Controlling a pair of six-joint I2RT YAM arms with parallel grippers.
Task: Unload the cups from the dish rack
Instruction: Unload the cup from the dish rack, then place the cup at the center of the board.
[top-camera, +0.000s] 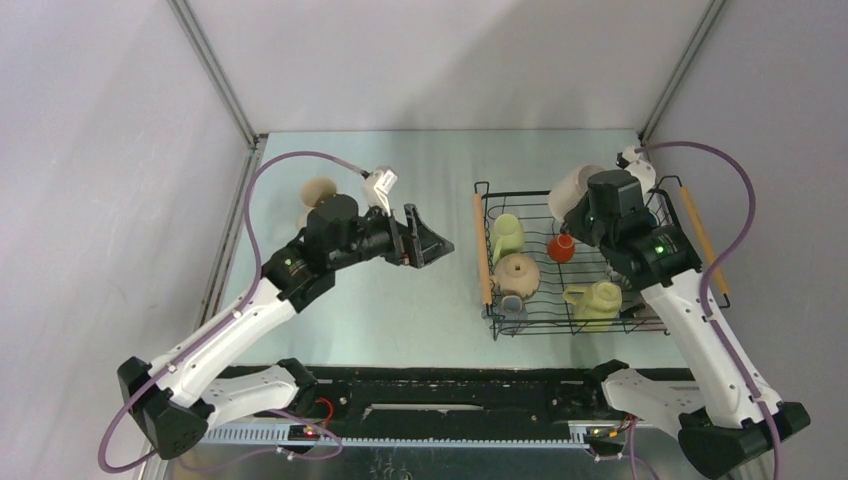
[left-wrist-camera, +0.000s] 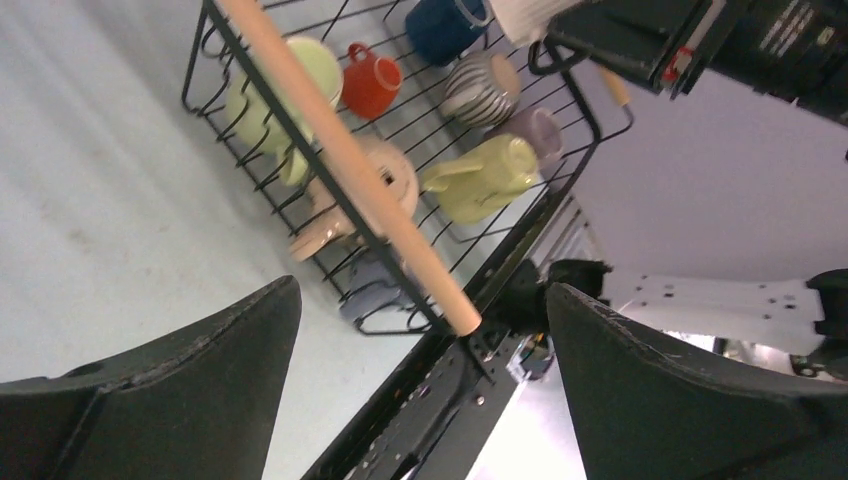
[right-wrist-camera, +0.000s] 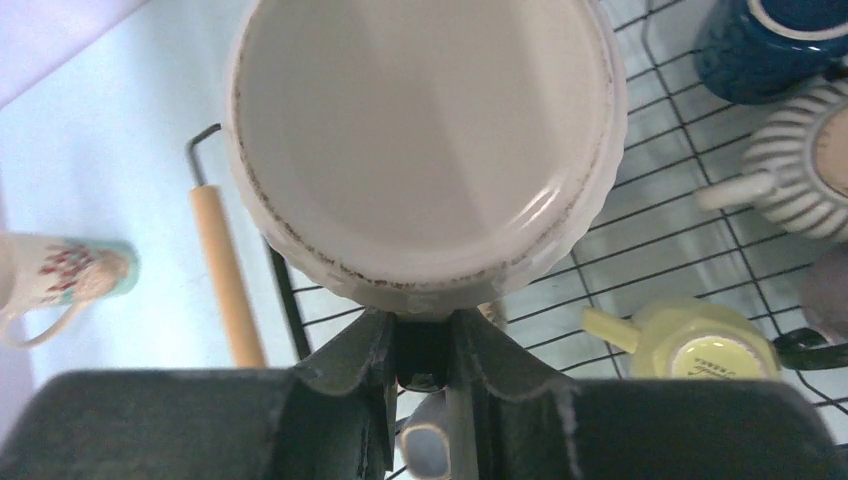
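The black wire dish rack (top-camera: 655, 322) stands on the right of the table. It holds a yellow-green cup (top-camera: 507, 237), a tan cup (top-camera: 517, 273), an orange-red cup (top-camera: 561, 247), a second yellow-green cup (top-camera: 595, 300) and a grey cup (top-camera: 512, 310). My right gripper (right-wrist-camera: 425, 335) is shut on the handle of a cream ribbed cup (right-wrist-camera: 425, 150) and holds it above the rack's far part (top-camera: 575, 190). My left gripper (top-camera: 430, 245) is open and empty, left of the rack, facing it (left-wrist-camera: 420, 295). Dark blue (left-wrist-camera: 440, 25), striped (left-wrist-camera: 480, 88) and mauve (left-wrist-camera: 535, 130) cups also lie in the rack.
A tan cup (top-camera: 318, 195) stands on the table at the far left, behind my left arm. The rack's wooden rod handles (top-camera: 482, 250) run along its left and right sides.
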